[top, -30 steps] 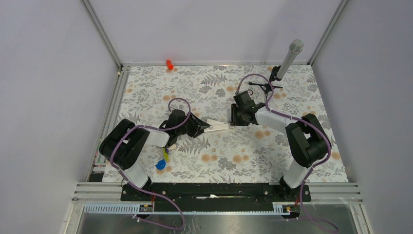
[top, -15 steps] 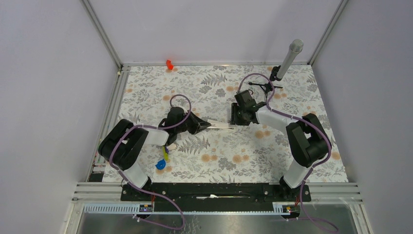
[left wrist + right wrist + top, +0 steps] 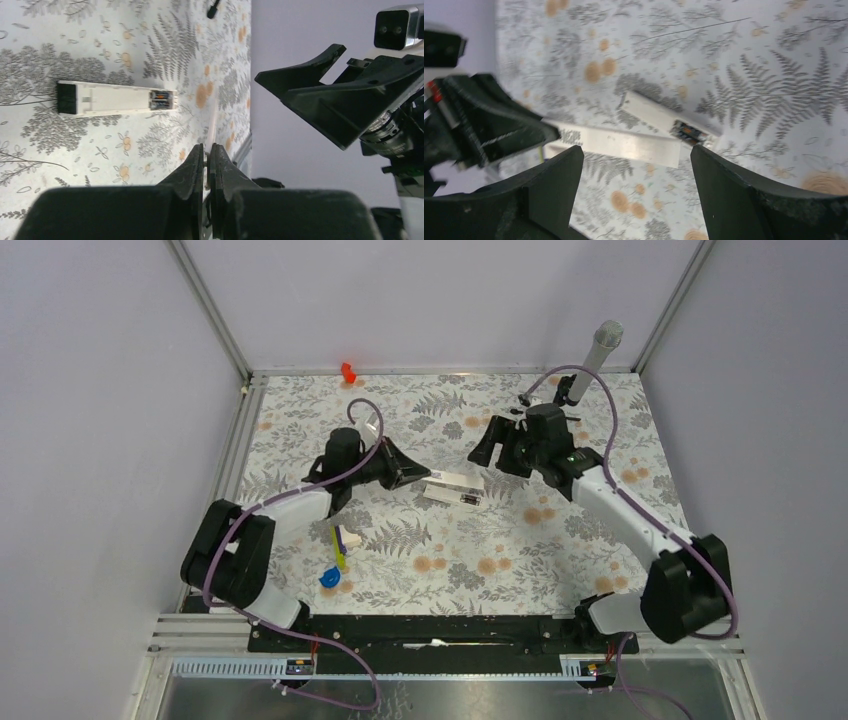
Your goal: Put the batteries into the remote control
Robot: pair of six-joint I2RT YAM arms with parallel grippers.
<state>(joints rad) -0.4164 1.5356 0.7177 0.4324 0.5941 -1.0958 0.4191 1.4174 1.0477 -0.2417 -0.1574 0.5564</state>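
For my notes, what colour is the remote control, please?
Remote control: white, dark-ended; left wrist view.

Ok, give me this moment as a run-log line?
remote control: lying flat on table, compartment uncovered | left gripper: shut on thin white panel | right gripper: open, clear of remote

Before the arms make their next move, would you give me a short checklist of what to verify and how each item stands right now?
1. Remote control lying flat, not held: ok.
2. Battery compartment at its end uncovered and in view: ok.
3. Batteries seated inside it: ok.
4. Left gripper shut on the thin white cover: ok.
5. Cover lined up over the compartment: not ok; it sits off to one side of the remote control.
6. Right gripper open and holding nothing: ok.
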